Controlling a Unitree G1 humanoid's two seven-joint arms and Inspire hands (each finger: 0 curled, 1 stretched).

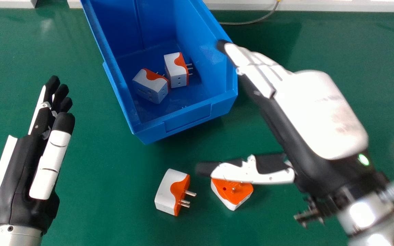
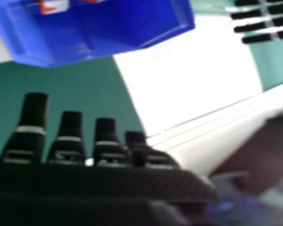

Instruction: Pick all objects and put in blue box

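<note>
Adapter (image 1: 234, 195) lies partly behind the thumb of the right hand (image 1: 320, 109), fingers and thumb apart.

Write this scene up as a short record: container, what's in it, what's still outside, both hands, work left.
container: blue box, open at the top, on the green table
inside: two white-and-orange plug adapters
outside: an adapter with prongs pointing right; another with its orange face up, partly behind the right thumb in the head view
left hand: at the head view's left, open, holding nothing
right hand: at the head view's right, open, holding nothing
work left: box the two outside adapters
</note>
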